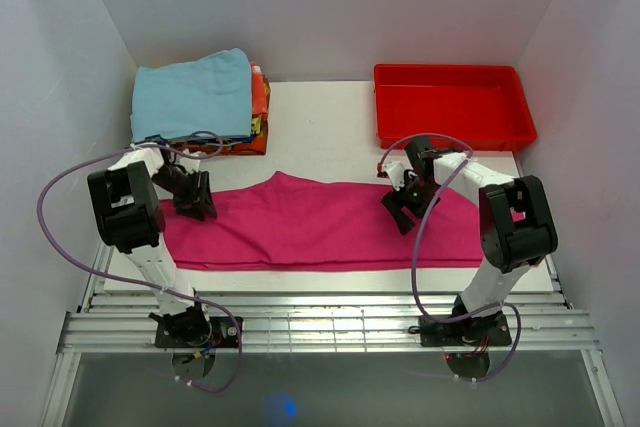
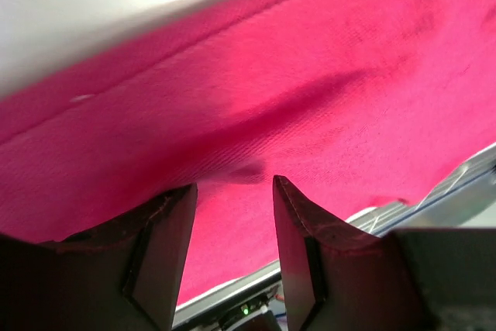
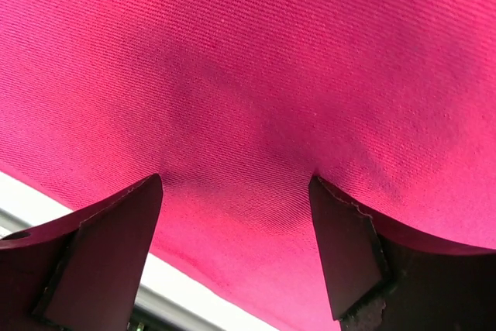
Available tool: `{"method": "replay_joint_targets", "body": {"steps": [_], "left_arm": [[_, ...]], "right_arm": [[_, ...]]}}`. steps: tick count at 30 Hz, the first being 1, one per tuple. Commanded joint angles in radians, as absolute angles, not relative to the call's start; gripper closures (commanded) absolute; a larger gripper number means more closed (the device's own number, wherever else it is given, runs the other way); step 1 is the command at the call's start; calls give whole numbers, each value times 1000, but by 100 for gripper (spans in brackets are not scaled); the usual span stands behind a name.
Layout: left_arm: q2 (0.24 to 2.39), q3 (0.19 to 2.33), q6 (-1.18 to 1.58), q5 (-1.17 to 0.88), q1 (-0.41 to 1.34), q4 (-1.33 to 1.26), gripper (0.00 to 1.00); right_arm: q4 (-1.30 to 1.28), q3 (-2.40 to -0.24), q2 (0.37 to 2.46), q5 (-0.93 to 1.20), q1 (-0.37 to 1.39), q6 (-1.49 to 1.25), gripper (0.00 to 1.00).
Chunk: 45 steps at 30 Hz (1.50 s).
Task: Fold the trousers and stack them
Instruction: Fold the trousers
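Observation:
The magenta-pink trousers (image 1: 320, 227) lie flat in a long band across the white table, legs folded together. My left gripper (image 1: 197, 207) is down at the band's left end, open, both fingertips pressing into the cloth (image 2: 325, 98). My right gripper (image 1: 402, 215) is down on the right part of the band, wide open, fingertips resting on the cloth (image 3: 248, 75). Neither gripper holds anything.
A red plastic tray (image 1: 452, 132) stands at the back right. A light blue folded cloth (image 1: 192, 94) tops a stack of clothes at the back left. The table's near edge and a metal rail (image 1: 330, 322) run just below the trousers.

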State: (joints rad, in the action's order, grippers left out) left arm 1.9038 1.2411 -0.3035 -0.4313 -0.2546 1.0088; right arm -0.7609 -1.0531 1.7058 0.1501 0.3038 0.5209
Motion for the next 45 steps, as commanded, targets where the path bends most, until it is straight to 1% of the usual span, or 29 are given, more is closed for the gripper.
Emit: {"method": "replay_joint_targets", "body": {"steps": [1, 4, 7, 9, 10, 11, 12, 13, 14, 16, 20, 23, 26, 31, 37, 45], "left_arm": [[1986, 1339, -350, -288, -331, 844, 43], [1959, 1339, -371, -281, -334, 862, 43], [1892, 1310, -391, -285, -333, 870, 43], [1844, 1281, -413, -282, -334, 864, 41], [1836, 1270, -417, -267, -334, 861, 40], [1832, 1261, -431, -262, -337, 853, 40], [1833, 1238, -437, -256, -337, 850, 40], [1833, 1226, -443, -247, -339, 842, 40], [1835, 1212, -449, -232, -342, 827, 40], [1847, 1187, -468, -227, -344, 818, 40], [1890, 1210, -485, -242, -351, 836, 39], [1927, 1256, -506, -271, -354, 879, 36], [1957, 1301, -522, -305, -360, 925, 35], [1937, 1324, -525, -354, -365, 968, 34], [1891, 1351, -529, -362, -365, 1012, 33], [1879, 1479, -512, -403, -379, 1092, 30]], "right_arm": [[-626, -1121, 1786, 140, 295, 515, 18], [-695, -1192, 1706, 178, 284, 531, 18], [-819, -1221, 1580, 218, 244, 603, 23], [-870, -1192, 1473, 201, 184, 699, 29], [-891, -1171, 1441, 160, 125, 736, 32], [-896, -1148, 1409, 138, 92, 779, 37], [-900, -1109, 1358, 118, 51, 820, 40], [-900, -1095, 1341, 86, -42, 894, 43], [-900, -1085, 1326, 71, -82, 931, 45], [-885, -1054, 1293, 34, -180, 1009, 47], [-833, -994, 1247, 5, -247, 1205, 52], [-766, -924, 1230, -40, -262, 1352, 54], [-723, -878, 1236, -48, -275, 1442, 55], [-667, -847, 1273, -61, -301, 1592, 57], [-666, -819, 1312, -64, -363, 1710, 59], [-704, -759, 1310, -38, -390, 1792, 59]]}}
